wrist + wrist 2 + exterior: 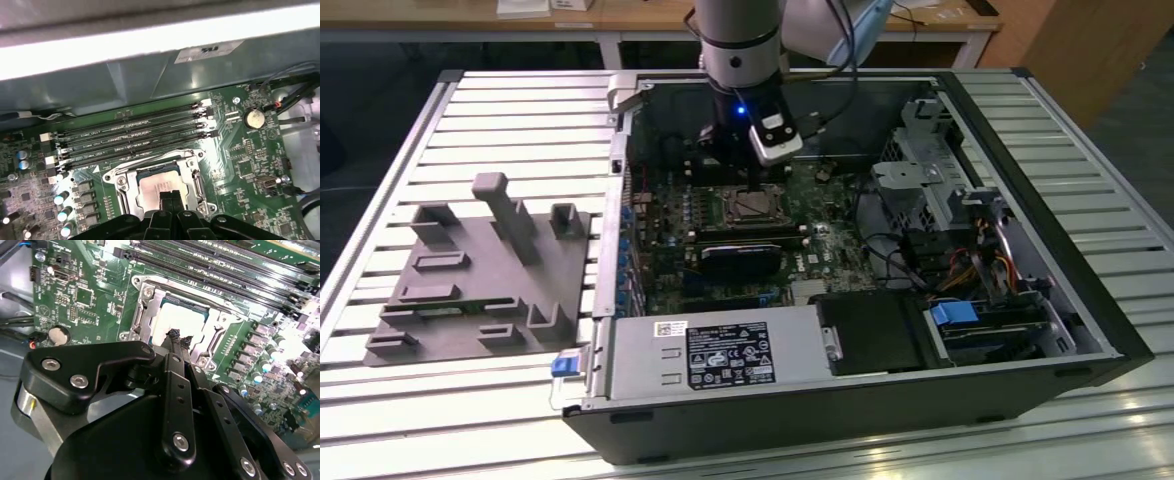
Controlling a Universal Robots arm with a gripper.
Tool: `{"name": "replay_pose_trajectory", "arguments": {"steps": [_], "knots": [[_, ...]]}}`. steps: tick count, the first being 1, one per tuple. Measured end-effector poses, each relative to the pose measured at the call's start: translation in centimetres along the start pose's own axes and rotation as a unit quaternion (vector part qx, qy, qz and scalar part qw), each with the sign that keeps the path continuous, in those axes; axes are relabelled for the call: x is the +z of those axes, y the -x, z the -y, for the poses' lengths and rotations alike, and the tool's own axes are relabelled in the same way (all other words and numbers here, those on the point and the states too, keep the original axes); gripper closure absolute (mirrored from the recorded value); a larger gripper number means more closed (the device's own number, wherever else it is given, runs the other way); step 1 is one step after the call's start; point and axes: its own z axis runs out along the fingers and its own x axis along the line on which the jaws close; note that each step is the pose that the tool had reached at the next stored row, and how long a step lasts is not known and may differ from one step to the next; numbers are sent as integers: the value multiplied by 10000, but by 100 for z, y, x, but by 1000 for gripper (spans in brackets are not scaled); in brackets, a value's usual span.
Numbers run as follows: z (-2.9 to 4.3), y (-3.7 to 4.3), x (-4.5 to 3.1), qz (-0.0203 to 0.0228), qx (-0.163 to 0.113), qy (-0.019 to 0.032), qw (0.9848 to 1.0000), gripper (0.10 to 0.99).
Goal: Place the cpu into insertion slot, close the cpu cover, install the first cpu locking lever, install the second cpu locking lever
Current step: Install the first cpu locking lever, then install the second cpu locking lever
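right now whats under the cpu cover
The cpu sits under the cpu cover, its silvery top showing through the cover's window in both wrist views. The insertion slot beneath is hidden by the cpu. The end effector, fingers together, hangs just above it.

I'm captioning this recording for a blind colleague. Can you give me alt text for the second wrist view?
A black gripper, fingertips together, hangs just above a silver-grey cpu lying in its socket under a silvery metal cover on a green circuit board. Long black memory slots run beyond the socket.
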Motion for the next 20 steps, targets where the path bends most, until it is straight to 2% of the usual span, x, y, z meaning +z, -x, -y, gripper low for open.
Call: {"name": "replay_pose_trajectory", "arguments": {"steps": [3, 6, 8, 15, 20], "knots": [[-3, 6, -45, 0, 0, 0, 10000, 980], [-4, 6, -46, 0, 0, 1, 10000, 980], [-4, 6, -47, -10, 6, 42, 10000, 980], [1, 7, -47, -13, 7, 53, 10000, 980], [39, 17, -49, -13, 7, 52, 10000, 980]]}}
